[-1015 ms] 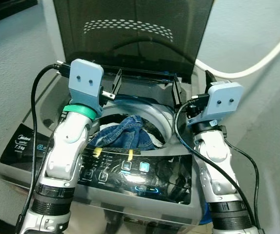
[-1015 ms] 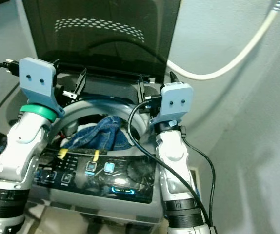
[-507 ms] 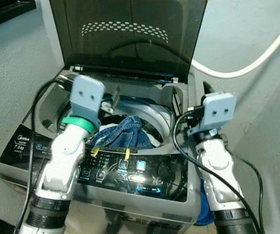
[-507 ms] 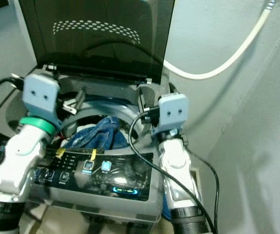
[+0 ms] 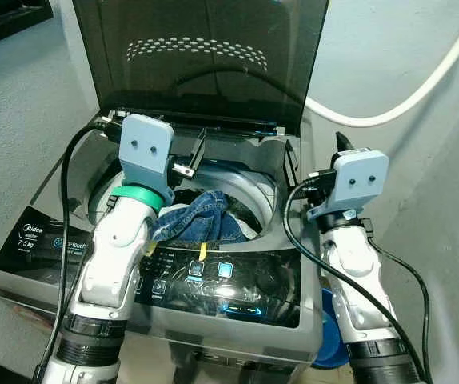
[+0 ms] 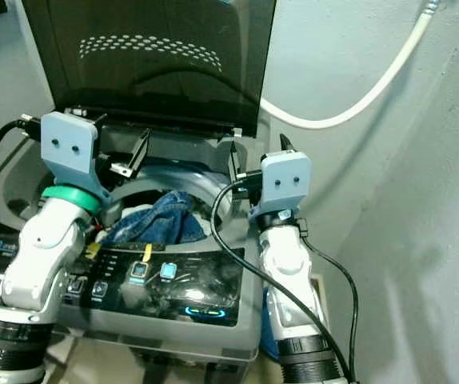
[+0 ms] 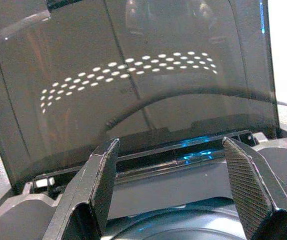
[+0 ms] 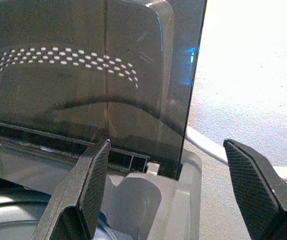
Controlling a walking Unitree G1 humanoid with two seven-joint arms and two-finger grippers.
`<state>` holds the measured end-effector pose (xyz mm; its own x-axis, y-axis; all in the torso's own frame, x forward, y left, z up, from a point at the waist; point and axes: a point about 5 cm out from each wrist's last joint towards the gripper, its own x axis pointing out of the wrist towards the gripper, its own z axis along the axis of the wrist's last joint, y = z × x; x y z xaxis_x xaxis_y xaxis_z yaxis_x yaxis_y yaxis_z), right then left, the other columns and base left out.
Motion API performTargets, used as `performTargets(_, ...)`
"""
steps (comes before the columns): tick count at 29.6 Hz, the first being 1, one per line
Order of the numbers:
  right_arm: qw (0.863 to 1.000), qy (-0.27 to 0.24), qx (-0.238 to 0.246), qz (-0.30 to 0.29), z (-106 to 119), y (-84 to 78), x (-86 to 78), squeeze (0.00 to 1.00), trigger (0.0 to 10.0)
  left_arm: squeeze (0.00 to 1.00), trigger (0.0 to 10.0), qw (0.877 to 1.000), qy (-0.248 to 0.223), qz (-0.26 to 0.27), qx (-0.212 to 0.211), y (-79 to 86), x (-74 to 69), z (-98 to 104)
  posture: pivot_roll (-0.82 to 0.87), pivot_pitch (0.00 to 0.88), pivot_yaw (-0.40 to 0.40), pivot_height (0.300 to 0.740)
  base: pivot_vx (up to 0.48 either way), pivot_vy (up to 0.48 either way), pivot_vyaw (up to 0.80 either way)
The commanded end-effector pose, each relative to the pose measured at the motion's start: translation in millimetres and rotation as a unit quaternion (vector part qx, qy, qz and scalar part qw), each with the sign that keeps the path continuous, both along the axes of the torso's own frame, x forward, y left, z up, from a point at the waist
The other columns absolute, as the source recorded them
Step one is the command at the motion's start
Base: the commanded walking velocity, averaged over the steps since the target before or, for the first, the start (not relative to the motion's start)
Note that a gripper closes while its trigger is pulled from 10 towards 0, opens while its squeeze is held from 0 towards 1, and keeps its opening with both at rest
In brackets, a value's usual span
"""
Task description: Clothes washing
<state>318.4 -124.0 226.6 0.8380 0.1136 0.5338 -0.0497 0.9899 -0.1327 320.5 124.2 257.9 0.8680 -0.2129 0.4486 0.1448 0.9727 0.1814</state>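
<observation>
A grey top-loading washing machine (image 5: 45, 240) stands before me with its dark tinted lid (image 5: 205, 64) raised upright. Blue denim clothes (image 5: 205, 216) and some white cloth lie heaped in the drum. My left gripper (image 7: 169, 145) hovers over the left of the drum opening, open and empty, facing the lid. Its one black finger (image 5: 196, 150) shows beside the wrist camera box. My right gripper (image 8: 167, 146) is held over the machine's right rear corner, open and empty, with a finger (image 5: 291, 156) near the lid hinge.
The lit control panel (image 5: 213, 280) runs along the machine's front. A white hose (image 5: 405, 96) curves across the wall behind. Walls close in on the left and right (image 6: 421, 200). Something blue (image 5: 329, 336) sits on the floor by the right arm.
The head view has shifted, showing more of the lid. Both arms have drawn back slightly from the lid hinge. Both grippers stay open and the clothes have not moved.
</observation>
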Motion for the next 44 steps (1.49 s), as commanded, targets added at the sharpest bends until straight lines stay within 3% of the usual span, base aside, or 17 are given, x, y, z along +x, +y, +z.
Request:
performTargets(1,1.000,0.001,-0.003,0.001,0.4,2.4,1.5,0.00,10.0,0.00,10.0,1.000,0.010,-0.001,-0.005,-2.0,1.7,-4.3,0.07,0.000,0.055,0.740,-0.259,0.000,0.00)
performTargets(44,1.000,0.006,-0.012,0.012,-3.5,7.6,1.5,0.00,10.0,0.00,10.0,1.000,0.008,-0.007,-0.012,-7.7,3.8,-3.8,0.05,0.000,0.060,0.740,-0.286,0.000,0.00)
